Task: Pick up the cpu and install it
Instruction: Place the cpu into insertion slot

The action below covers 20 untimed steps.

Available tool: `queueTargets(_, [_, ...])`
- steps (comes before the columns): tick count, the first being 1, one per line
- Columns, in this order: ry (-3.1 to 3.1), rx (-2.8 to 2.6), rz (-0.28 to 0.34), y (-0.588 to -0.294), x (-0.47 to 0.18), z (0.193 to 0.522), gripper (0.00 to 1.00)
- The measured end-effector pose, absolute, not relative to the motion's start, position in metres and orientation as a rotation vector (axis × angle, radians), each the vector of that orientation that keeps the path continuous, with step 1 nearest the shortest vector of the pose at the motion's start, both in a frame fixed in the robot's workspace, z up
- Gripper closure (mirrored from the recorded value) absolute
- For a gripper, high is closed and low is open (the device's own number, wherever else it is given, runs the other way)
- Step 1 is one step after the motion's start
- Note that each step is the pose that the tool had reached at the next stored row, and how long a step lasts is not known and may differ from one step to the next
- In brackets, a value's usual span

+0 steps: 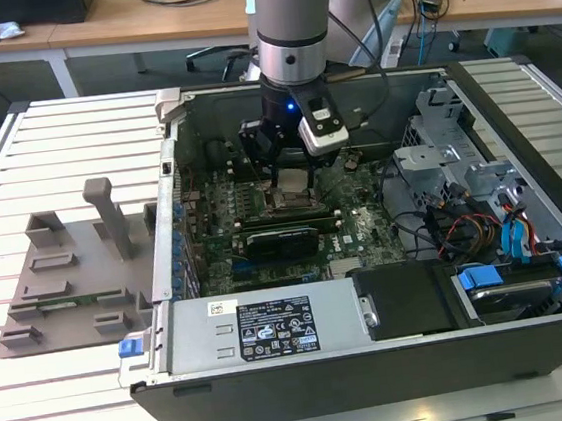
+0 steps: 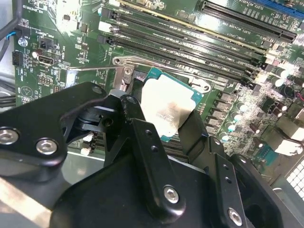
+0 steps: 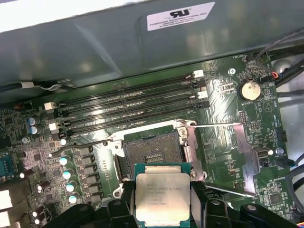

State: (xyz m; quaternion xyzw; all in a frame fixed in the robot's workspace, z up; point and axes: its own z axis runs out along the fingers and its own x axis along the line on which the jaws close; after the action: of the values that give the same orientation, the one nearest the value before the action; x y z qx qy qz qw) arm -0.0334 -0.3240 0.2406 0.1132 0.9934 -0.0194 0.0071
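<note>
First wrist view: cpu (image 3: 162,197) within tool (image 3: 163,202), near open socket (image 3: 148,153).

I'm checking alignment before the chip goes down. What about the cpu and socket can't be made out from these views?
- Underside of the cpu: faces down in both wrist views, under its own metal top.
- Near side of the socket, first wrist view: overlapped by the cpu.
- Socket, second wrist view: mostly behind the cpu and the gripper.
- Gap between cpu and socket, exterior view: too small, partly behind the gripper.
</note>
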Motion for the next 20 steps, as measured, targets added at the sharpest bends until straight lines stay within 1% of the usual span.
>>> queueTargets(20, [3.082,0.542,-0.062,-0.3239,-0.0334,0.2405,0.45])
